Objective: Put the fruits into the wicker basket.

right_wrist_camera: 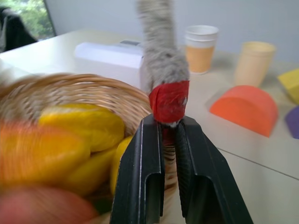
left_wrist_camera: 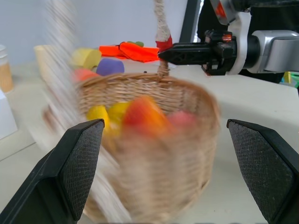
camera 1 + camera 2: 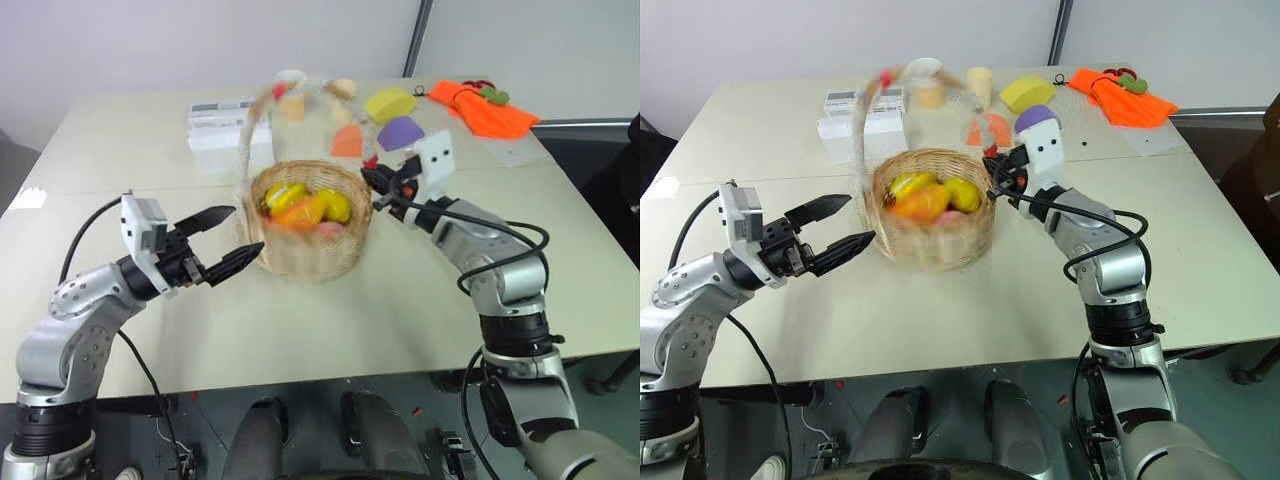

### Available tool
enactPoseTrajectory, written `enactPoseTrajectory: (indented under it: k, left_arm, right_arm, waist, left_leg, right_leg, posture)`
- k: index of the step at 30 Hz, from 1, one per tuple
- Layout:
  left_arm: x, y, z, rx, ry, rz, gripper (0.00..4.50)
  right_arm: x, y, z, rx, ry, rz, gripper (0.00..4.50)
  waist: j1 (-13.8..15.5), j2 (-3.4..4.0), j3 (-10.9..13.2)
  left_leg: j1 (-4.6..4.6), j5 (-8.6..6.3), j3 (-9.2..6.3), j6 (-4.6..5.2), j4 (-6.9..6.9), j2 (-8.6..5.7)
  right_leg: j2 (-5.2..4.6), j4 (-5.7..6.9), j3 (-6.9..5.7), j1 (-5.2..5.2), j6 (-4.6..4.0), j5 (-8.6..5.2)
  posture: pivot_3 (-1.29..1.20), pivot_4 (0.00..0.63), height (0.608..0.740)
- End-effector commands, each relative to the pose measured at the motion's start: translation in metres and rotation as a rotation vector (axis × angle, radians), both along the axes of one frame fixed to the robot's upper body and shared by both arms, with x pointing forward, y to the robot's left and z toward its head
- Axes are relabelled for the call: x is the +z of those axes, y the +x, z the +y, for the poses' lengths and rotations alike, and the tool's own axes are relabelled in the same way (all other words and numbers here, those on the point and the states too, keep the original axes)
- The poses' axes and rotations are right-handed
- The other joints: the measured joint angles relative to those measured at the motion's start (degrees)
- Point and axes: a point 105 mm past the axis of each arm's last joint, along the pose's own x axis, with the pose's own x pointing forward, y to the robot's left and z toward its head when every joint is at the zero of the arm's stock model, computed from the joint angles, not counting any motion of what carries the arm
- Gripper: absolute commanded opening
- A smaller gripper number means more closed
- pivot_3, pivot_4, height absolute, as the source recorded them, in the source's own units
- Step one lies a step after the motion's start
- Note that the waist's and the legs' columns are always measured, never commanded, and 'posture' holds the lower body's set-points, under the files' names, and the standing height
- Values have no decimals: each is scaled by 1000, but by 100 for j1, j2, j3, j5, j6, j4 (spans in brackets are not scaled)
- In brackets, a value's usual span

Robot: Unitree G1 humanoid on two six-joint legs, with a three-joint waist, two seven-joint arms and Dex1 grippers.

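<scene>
The wicker basket (image 3: 310,258) hangs over mid-table, and its picture is smeared. Inside lie the orange-yellow mango (image 3: 300,212), the pink-red peach (image 3: 331,231) and some yellow fruit (image 3: 336,205). My right gripper (image 3: 370,180) is at the basket's right rim. It is shut on the foot of the handle (image 1: 163,65), just under the handle's red band (image 1: 169,100). My left gripper (image 3: 246,230) hangs open at the basket's left side. One finger (image 3: 240,260) is close to the wall, and nothing is between the fingers.
Behind the basket lie orange (image 3: 347,142), purple (image 3: 400,132) and yellow (image 3: 390,103) foam blocks. Two cups (image 3: 926,82) (image 3: 980,85) and a white box (image 3: 225,125) stand at the back. An orange cloth (image 3: 485,108) lies at the far right.
</scene>
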Motion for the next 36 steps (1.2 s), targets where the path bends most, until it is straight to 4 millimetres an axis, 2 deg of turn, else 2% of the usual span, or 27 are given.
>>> enactPoseTrajectory:
  k: [1, 6, 9, 12, 15, 19, 23, 25, 28, 31, 36]
  left_arm:
    - [11, -3, -5, -11, -6, -55, 4500]
    - [6, 1, -16, -41, -10, -46, 4500]
    - [6, 3, -23, -63, -18, -45, 4500]
    - [6, 4, -30, -85, -23, -46, 4500]
    - [5, 7, -30, -77, -17, -43, 4500]
    - [-3, 13, -22, -19, 8, -11, 4500]
    - [-12, 21, -3, 98, 5, 15, 4500]
    - [-32, 25, 18, 200, 65, 63, 4500]
    - [-53, 25, 44, 320, 125, 104, 4500]
    - [-64, 24, 58, 394, 152, 124, 4500]
    - [-87, 14, 81, 489, 180, 158, 4500]
  right_arm:
    - [40, -6, -52, -172, 41, -154, 53]
    - [41, -8, -152, -524, 18, -162, 53]
    - [34, -12, -190, -659, -4, -150, 53]
    - [22, -13, -214, -740, -24, -117, 53]
    - [20, -16, -220, -750, -30, -118, 1191]
    - [15, -27, -224, -746, -61, -131, 3189]
    - [2, -48, -226, -680, -94, -142, 3189]
    - [-11, -64, -218, -567, -115, -131, 3189]
    - [-29, -82, -188, -354, -156, -83, 3189]
    - [-43, -91, -157, -178, -190, -43, 3189]
    - [-71, -94, -98, 79, -186, 33, 3189]
  waist:
    - [21, 0, 0]
    - [14, 0, 0]
    - [-19, 0, 0]
    - [-64, 1, 0]
    - [-134, 7, -1]
    - [-153, 7, -1]
    - [-121, 7, -1]
    - [-114, 8, -1]
    - [-143, 9, -2]
    - [-178, 9, -2]
    - [-175, 6, -4]
  left_leg:
    - [-1, 0, 0, 0, 1, 0]
    - [-4, 0, 14, 0, 1, -4]
    - [3, 0, 24, 1, -2, -3]
    - [14, -7, 45, 12, -3, 8]
    - [22, -13, 57, 24, -4, 14]
    - [20, -15, 57, 27, -3, 15]
    - [16, -17, 57, 30, -2, 14]
    - [16, -18, 57, 31, -2, 14]
    - [20, -18, 58, 32, -2, 15]
    - [23, -19, 60, 33, 0, 18]
    - [30, -19, 65, 32, 2, 21]
  right_leg:
    - [0, 0, 0, 0, -1, 0]
    - [-4, -10, 9, 1, -2, -1]
    - [0, -6, 19, 1, -1, -1]
    - [13, -3, 35, 0, -4, 2]
    - [20, 1, 46, -1, -2, 5]
    - [22, 0, 46, -1, 16, 12]
    - [20, -3, 47, -1, 19, 11]
    - [20, -4, 47, -1, 20, 10]
    - [20, -3, 48, 0, 2, 0]
    - [21, -2, 48, 0, -1, -2]
    - [19, -2, 49, 2, 2, -4]
  posture:
    - [0, 150, 740]
    - [0, 150, 740]
    - [0, 150, 740]
    - [0, 150, 740]
    - [0, 150, 740]
    - [0, 150, 740]
    - [0, 150, 740]
    - [0, 150, 740]
    - [0, 150, 740]
    - [0, 150, 740]
    - [0, 150, 740]
